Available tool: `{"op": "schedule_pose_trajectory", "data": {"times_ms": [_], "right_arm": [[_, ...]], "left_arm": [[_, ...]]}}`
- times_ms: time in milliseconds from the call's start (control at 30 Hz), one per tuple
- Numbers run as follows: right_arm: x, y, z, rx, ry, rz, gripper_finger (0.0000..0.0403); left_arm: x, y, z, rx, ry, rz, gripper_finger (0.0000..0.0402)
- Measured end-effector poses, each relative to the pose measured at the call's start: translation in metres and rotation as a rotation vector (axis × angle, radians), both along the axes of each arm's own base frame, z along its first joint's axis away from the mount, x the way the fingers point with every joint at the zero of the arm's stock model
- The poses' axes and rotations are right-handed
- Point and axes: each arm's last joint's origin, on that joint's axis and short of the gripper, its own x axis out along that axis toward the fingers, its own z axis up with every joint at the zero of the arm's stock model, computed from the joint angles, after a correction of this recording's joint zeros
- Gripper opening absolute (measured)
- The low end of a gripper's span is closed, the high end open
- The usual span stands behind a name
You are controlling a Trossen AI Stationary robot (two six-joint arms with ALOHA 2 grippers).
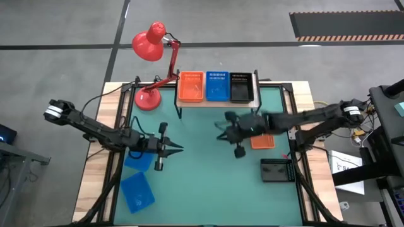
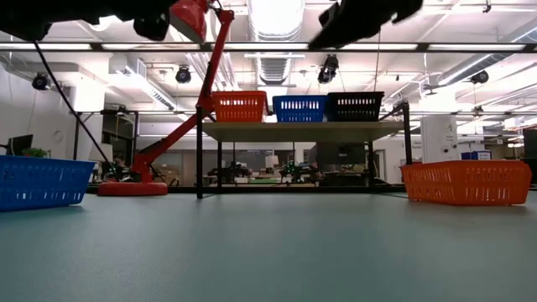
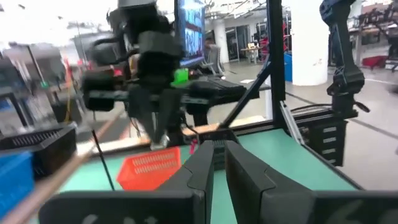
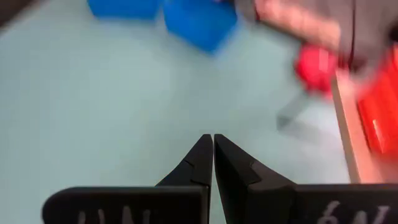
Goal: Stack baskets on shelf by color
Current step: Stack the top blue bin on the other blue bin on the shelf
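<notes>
Sitting on shelf three baskets, four on table, both tools closed, empty.

The floor around the green-topped table is grey, crossed by dark lines, with a black mat edged in orange-and-white stripes at the far side. A red desk lamp stands on the table's far corner — its base shows red in the low view. Behind, the room is a large workshop: white ceiling with ducts and a bright light panel, white walls, a white pillar, workbenches with gear — and a lit screen.
</notes>
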Motion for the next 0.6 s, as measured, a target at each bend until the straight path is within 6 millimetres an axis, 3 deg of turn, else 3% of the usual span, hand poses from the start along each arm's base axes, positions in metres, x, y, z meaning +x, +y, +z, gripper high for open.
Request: {"op": "schedule_pose_trajectory", "data": {"times_ms": [133, 267, 433, 600], "right_arm": [[-0.003, 0.016, -0.043, -0.048, -0.271, 0.096, 0.0008], [-0.012, 0.014, -0.074, -0.037, -0.317, 0.088, 0.0008], [-0.022, 0.013, -0.086, -0.025, -0.276, 0.083, 0.0008], [-0.024, 0.013, -0.080, -0.094, -0.307, 0.112, 0.0008]], "left_arm": [[0.006, -0.001, -0.009, -0.074, 0.049, 0.019, 0.0024], [0.012, 0.001, -0.018, -0.208, 0.094, 0.176, 0.0024], [0.020, 0.002, -0.030, -0.385, 0.123, 0.297, 0.0024], [0.031, -0.002, -0.036, -0.575, 0.175, 0.306, 0.0024]]}}
